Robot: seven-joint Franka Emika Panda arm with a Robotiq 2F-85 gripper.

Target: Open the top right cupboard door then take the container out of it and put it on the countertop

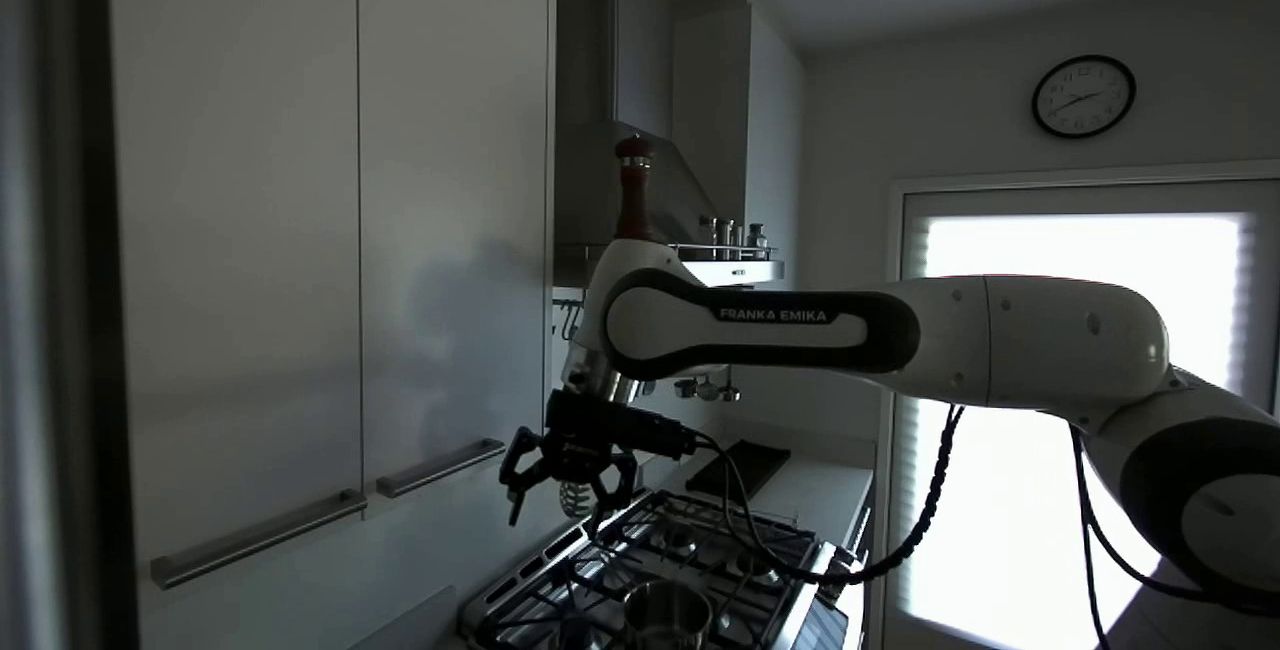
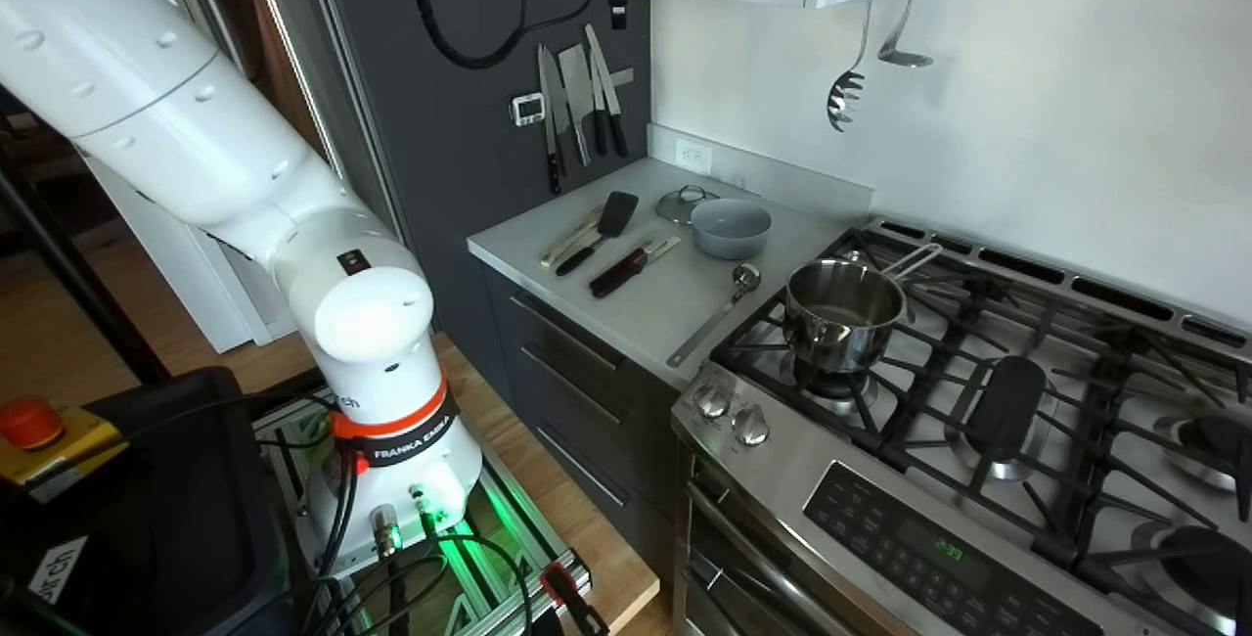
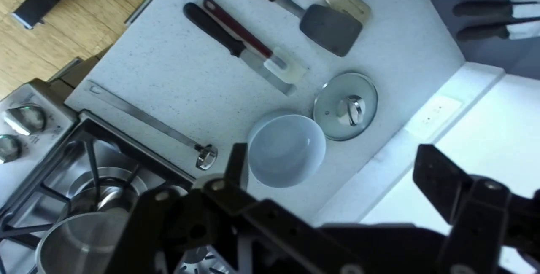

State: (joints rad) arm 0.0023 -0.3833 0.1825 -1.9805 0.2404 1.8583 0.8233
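Grey-white cupboard door (image 1: 455, 190), top beyond view

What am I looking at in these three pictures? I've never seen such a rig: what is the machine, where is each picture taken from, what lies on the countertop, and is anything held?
The machine is a white robot arm ending in a dark hand. Two pictures come from cameras standing outside the robot; the third comes from a camera on its wrist, looking past the hand's fingers down onto the pale countertop.

On that countertop are a grey bowl, a glass lid, a metal ladle, a dark spatula, a wooden tool, a red-handled spatula and a black-handled blade. Beside it, a metal pot sits on the gas hob.

In an exterior view, the cupboard door to be opened is shut. The hand's fingers stand apart and grip nothing.
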